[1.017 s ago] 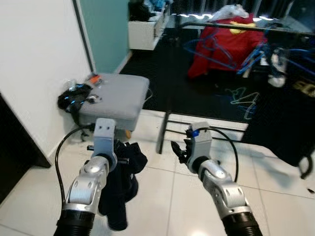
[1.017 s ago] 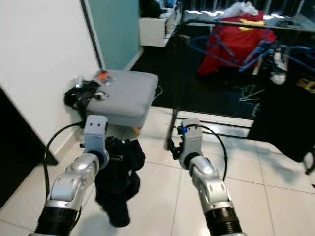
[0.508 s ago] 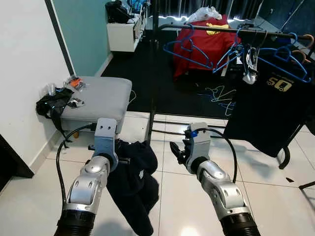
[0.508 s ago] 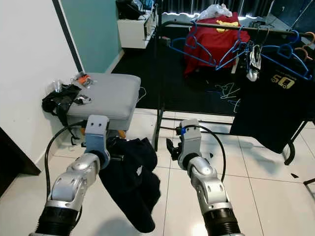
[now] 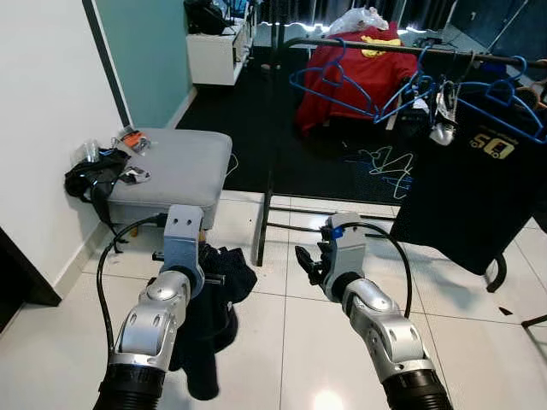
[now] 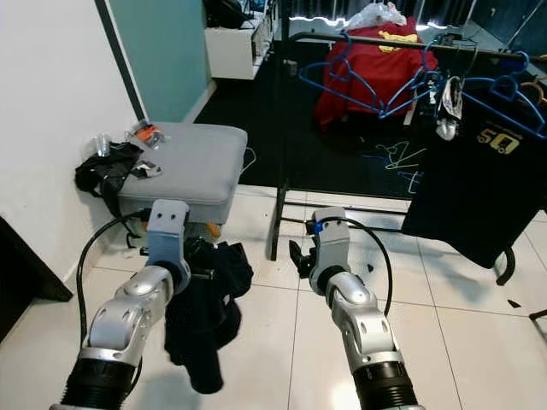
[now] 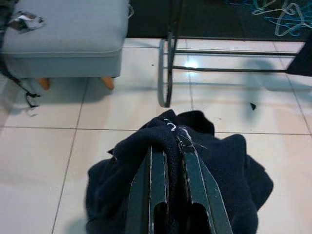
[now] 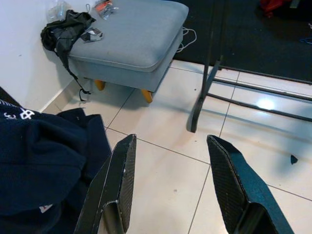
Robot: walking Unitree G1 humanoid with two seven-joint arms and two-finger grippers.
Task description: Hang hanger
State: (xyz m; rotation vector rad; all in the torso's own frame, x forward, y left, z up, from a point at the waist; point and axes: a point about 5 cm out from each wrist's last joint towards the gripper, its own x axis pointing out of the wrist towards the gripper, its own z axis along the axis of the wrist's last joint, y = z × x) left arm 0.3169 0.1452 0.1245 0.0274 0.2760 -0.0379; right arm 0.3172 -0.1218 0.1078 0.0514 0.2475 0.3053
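A dark navy garment hangs bunched from my left gripper, which is shut on its top fold; whether a hanger is inside the cloth is hidden. The bundle dangles above the white tiles, just short of the clothes rack. The rack's top bar carries blue hangers and a black T-shirt. My right gripper is open and holds nothing, hovering over the tiles beside the garment and near the rack's foot.
A grey ottoman with small items stands at the left by the white wall, a black bag hanging off it. Loose hangers lie on the dark floor behind the rack. A white cabinet stands farther back.
The view has turned toward the rack over the last second. The garment swung out to the right half a second ago and now hangs straight again. Both grippers keep their state.
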